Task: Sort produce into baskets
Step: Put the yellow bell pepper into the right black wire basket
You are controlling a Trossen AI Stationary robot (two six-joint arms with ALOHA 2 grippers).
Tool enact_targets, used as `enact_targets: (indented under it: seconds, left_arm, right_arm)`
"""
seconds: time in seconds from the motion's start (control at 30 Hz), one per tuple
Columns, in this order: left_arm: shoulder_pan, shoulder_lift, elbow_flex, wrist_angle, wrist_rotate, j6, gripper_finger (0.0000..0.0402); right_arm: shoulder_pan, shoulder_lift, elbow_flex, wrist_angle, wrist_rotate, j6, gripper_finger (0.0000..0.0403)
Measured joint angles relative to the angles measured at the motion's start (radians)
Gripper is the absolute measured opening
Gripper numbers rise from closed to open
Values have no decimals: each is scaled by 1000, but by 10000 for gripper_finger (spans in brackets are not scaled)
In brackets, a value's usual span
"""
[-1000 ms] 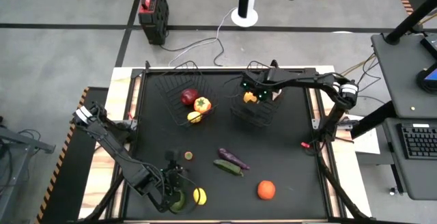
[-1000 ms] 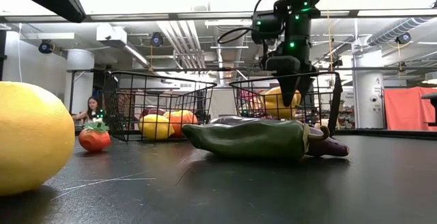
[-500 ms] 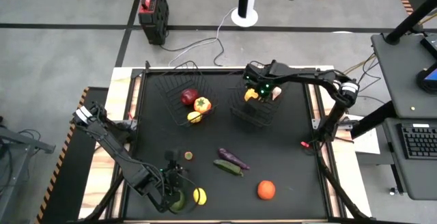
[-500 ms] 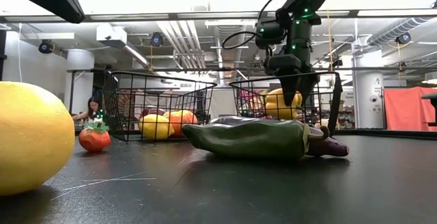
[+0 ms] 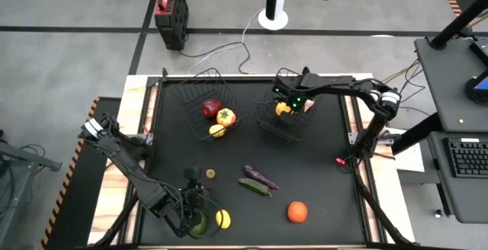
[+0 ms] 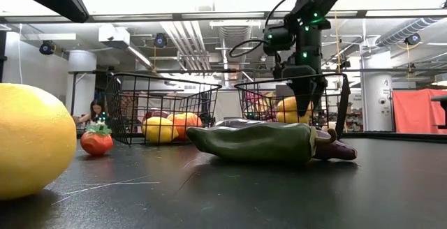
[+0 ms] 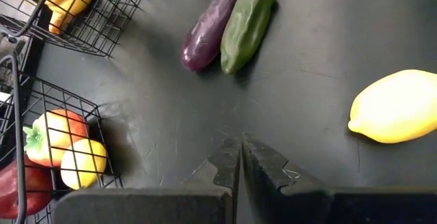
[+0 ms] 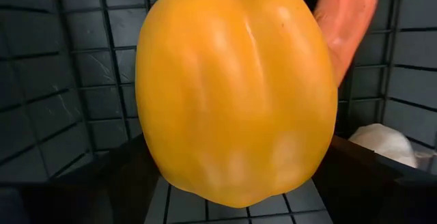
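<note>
Two baskets sit at the table's far side. The right gripper [image 5: 291, 102] hangs in the right basket [image 5: 268, 122], fingers spread wide around a yellow pepper [image 8: 235, 87] that fills its wrist view; whether they press it I cannot tell. A carrot [image 8: 347, 20] and garlic [image 8: 387, 144] lie just beyond. The left gripper [image 7: 241, 157] rests pinched together, empty, with a lemon [image 7: 397, 106] just beside it and the eggplant [image 7: 208, 27] touching the cucumber [image 7: 247, 23] ahead. The left basket [image 5: 191, 97] holds red and yellow pieces.
</note>
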Motion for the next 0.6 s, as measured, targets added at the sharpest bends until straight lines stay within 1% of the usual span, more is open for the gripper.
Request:
enact_targets:
  seconds: [0.4, 0.53, 0.6]
  left_arm:
    - [0, 0, 0, -11, -20, -5, 1]
    - [0, 0, -1, -16, -26, -5, 1]
    - [0, 0, -3, -16, -26, -5, 1]
  right_arm:
    - [0, 0, -23, 34, -12, -6, 325]
    - [0, 1, -23, 44, -79, 2, 327]
    - [0, 1, -23, 52, -93, 2, 333]
